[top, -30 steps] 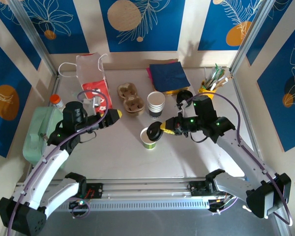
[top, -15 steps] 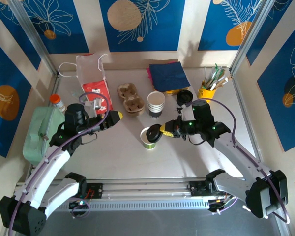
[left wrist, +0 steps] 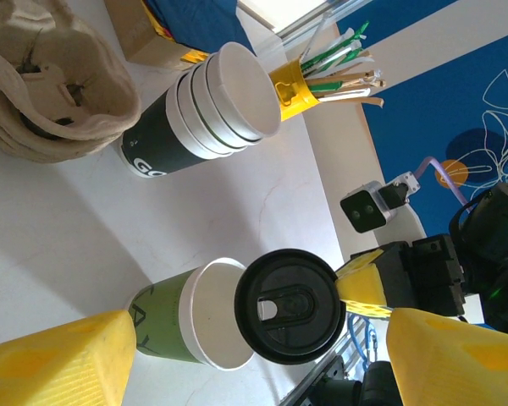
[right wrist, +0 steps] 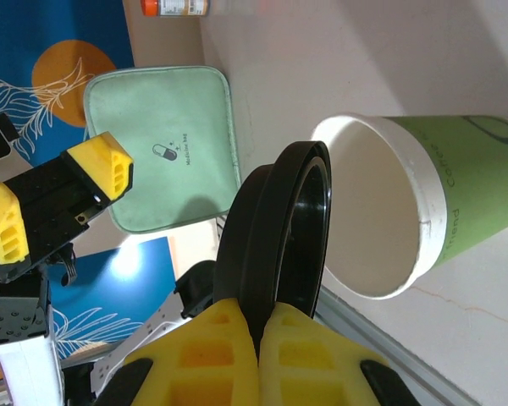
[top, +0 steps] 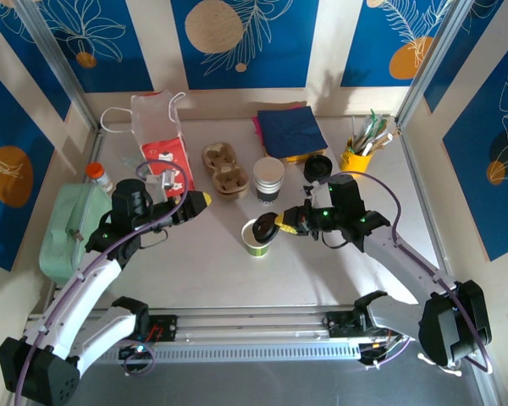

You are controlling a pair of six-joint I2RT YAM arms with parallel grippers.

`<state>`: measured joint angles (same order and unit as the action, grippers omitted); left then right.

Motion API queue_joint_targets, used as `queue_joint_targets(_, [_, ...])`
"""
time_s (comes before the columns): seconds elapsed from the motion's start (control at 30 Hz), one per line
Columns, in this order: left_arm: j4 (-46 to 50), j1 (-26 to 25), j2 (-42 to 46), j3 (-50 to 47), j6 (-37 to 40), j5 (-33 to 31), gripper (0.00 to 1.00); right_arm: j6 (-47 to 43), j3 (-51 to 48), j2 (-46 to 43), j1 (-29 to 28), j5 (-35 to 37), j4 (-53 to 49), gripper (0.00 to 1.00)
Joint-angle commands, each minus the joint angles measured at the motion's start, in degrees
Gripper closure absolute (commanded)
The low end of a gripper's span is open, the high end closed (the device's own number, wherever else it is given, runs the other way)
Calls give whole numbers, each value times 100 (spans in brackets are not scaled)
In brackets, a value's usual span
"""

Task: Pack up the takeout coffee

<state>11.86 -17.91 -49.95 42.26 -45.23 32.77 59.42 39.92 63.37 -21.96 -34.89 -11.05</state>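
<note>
Light: I've got bright, even light across the table (top: pixel 203 254).
Shadows: soft and short.
Glare: left wrist view blows out up top.
Focus: overhead sharp.

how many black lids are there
2. A tilted lid is pinched in the right gripper at the rim of the green cup. A spare lid lies on the table by the yellow pot, possibly a stack.

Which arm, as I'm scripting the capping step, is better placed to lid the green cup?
Right. The right gripper is shut on the black lid beside the open green cup; the left gripper stands open and apart.
</note>
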Motion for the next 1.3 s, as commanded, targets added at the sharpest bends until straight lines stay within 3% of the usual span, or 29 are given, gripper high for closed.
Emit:
queue_joint_targets(0.0, [-147,-31,24,-58,-65,66,22,-76,-124,90,32,-4,214,98])
queue_joint_targets(0.37, [-122,-29,30,-34,-65,46,23,-115,-257,349,25,0,407,92])
queue_joint_targets(0.83, [-76,-32,32,-23,-73,41,23,-305,-196,539,6,135,213,78])
queue_joint_targets(1.27, [-178,-37,-78,-16,-45,111,23,-540,-3,840,-186,299,-33,75])
